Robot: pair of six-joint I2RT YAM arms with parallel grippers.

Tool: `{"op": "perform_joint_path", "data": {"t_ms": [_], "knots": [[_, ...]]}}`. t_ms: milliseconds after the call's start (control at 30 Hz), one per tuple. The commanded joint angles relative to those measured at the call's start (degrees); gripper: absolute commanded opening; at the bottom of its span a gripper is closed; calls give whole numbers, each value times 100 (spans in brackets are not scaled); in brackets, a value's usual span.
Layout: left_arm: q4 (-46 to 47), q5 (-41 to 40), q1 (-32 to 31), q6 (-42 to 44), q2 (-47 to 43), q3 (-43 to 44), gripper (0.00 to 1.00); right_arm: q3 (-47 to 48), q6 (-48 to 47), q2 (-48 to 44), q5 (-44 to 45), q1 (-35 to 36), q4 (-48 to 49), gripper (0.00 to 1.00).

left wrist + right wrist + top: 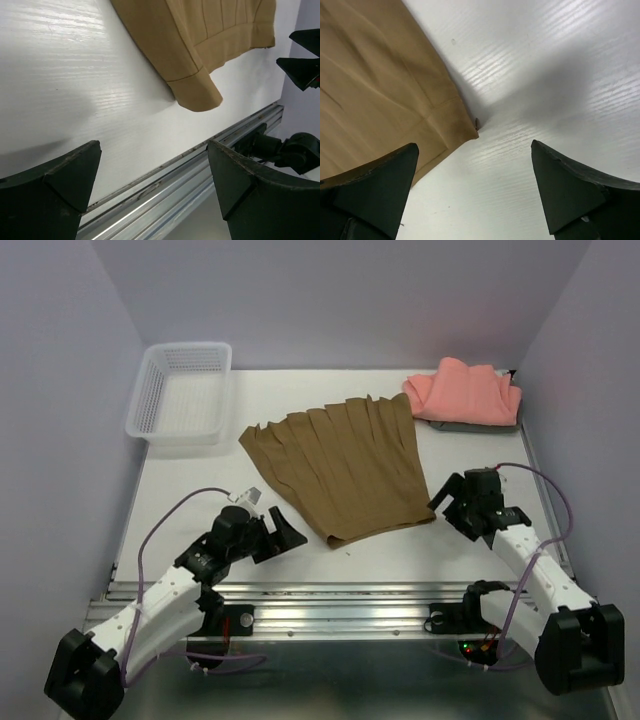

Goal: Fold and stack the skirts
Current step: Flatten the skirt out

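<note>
Olive skirt (345, 465): fanned flat mid-desk (200, 480), waistband (380, 528) toward me.
Feel: light, limp, I judge; the pleats will slide.
Hold: I'd pinch both waistband corners.
Left jaws: apart, empty.
Right jaws: apart, empty.
Stack: pink skirt (465, 390) on grey (470, 426), far right.

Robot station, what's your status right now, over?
Left gripper and right gripper open, empty. Brown skirt spread flat, unfolded; pink skirt stacked on grey skirt, far right. Nothing blocking; basket far left.
</note>
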Motion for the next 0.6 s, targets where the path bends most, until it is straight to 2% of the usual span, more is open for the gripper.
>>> {"op": "perform_joint_path", "data": {"t_ms": [0,100,167,267,300,367,433,500,567], "knots": [[-284,-191,-51,-54,-423,629,99,482,-342,-412,194,-44,-163,100],[-3,-788,-60,481,-117,1316,99,764,-615,-588,-411,-44,178,100],[60,-1349,-51,710,234,1737,99,791,-694,-606,-1140,-44,662,100],[121,-1973,-42,1202,1183,2634,99,747,-712,-266,-1835,114,1251,100],[234,-2011,-42,1368,1751,3062,99,755,-721,-124,-1915,184,1365,100],[393,-1776,-42,1519,2717,3548,99,851,-782,348,-1908,448,1489,100],[332,-1434,-42,1730,3301,4181,99,896,-835,666,-1794,606,1690,100],[410,-889,-34,1774,3889,4393,99,922,-870,1148,-1994,607,1936,100],[586,-151,-42,1985,4102,4289,99,949,-774,1475,-1995,607,2174,100]]}}
